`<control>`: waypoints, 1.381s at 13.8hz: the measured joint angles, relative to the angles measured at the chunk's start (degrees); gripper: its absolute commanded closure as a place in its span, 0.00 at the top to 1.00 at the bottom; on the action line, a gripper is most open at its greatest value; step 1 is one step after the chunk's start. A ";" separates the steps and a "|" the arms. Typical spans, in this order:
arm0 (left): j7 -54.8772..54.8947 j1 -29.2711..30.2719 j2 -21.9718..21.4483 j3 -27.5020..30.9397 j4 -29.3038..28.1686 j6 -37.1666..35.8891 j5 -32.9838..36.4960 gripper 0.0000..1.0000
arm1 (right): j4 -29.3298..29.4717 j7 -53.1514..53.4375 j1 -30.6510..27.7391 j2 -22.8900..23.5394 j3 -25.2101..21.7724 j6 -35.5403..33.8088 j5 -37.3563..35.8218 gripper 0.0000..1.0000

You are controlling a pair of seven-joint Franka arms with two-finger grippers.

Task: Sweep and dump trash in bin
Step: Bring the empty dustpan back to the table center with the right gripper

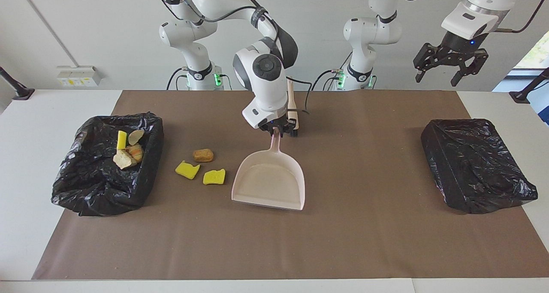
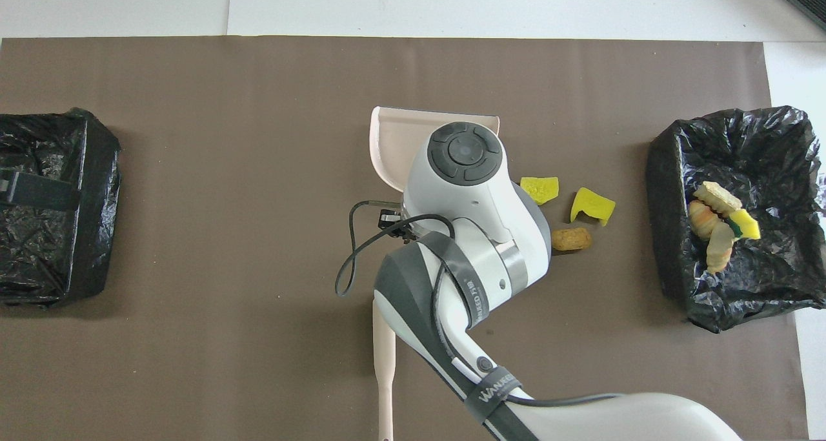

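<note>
Gripping dustpan [image 1: 269, 183] handle, right tool [image 1: 277, 131] mid-mat, left tool [image 1: 449, 65] open, raised

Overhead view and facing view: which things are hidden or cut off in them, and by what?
- Hand brush: the overhead view shows only its handle, cut by the bottom edge; the right arm covers its head.
- Dustpan: overhead, the same arm hides most of the pan and its handle.
- Right gripper: not seen overhead, under its own arm.
- Left gripper: cut off by the left edge of the overhead view.
- Bin at the left arm's end: its inside cannot be made out.
</note>
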 measured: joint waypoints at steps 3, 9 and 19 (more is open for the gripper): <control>0.00 0.00 0.00 0.00 0.00 0.00 0.00 1.00 | 1.72 2.79 2.41 4.89 0.01 7.11 0.26 0.00; 0.00 0.00 0.00 0.00 0.00 0.00 0.00 1.00 | 1.13 -1.62 3.27 5.43 0.96 8.23 0.65 0.09; 0.00 0.00 0.00 0.00 0.00 0.00 0.00 1.00 | -0.60 -4.17 2.91 3.92 0.95 4.76 0.74 1.00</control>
